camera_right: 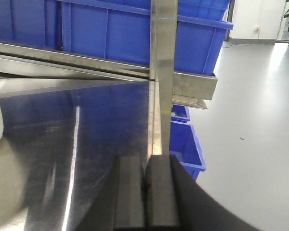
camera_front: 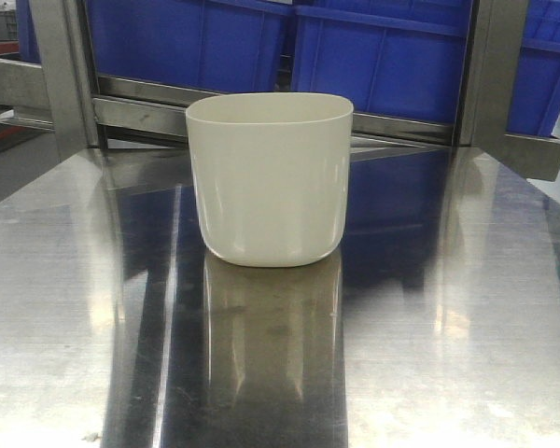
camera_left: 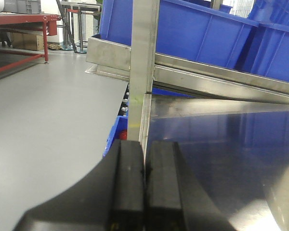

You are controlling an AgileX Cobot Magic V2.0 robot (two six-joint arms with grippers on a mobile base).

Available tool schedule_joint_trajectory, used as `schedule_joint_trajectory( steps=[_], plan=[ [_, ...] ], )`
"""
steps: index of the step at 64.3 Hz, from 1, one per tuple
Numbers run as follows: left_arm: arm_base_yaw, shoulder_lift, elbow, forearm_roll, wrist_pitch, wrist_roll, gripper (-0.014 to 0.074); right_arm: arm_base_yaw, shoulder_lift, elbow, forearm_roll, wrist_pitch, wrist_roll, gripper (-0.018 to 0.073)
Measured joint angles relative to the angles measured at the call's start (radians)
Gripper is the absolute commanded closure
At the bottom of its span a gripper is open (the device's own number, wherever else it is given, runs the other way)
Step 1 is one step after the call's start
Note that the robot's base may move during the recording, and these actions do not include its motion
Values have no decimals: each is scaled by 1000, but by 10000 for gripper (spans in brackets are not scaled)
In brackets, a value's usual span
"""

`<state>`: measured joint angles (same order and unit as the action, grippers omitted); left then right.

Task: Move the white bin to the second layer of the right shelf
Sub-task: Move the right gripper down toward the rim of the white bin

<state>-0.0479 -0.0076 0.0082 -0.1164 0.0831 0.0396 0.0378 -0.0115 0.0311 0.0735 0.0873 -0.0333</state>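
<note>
Either side of the white bin [camera_front: 269, 177], pressed together: left gripper [camera_left: 144, 168], right gripper [camera_right: 145, 173]. Spread both, close on opposite walls, squeeze evenly, lift level.

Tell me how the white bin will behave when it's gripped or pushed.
The white bin looks like glossy plastic: probably light, fairly stiff and slippery. Its walls taper towards a rounded base, so a side squeeze may slip. On the mirror-smooth steel tabletop a low push would likely slide it, not tip it.
</note>
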Motion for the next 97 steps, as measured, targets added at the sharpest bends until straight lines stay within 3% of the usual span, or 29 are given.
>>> schedule_joint_trajectory(
  steps=[22, 33, 43, 65, 76, 82, 87, 97],
  plan=[
    [0, 0, 0, 0, 0, 0, 512, 0, 0, 0, -13, 0, 0, 504],
    [0, 0, 0, 0, 0, 0, 512, 0, 0, -29, -95, 51, 0, 504],
    [0, 0, 0, 0, 0, 0, 512, 0, 56, -158, -203, 136, 0, 504],
    [0, 0, 0, 0, 0, 0, 512, 11, 537, -395, -235, 149, 0, 504],
    [0, 0, 0, 0, 0, 0, 512, 125, 862, -540, -242, 33, 33, 504],
    [0, 0, 0, 0, 0, 0, 512, 211, 1023, -631, -277, 32, 104, 503],
    [0, 0, 0, 0, 0, 0, 512, 266, 1131, -720, -318, 74, 226, 500],
    [0, 0, 0, 0, 0, 0, 512, 343, 1322, -919, -460, 310, 617, 484]
  ],
)
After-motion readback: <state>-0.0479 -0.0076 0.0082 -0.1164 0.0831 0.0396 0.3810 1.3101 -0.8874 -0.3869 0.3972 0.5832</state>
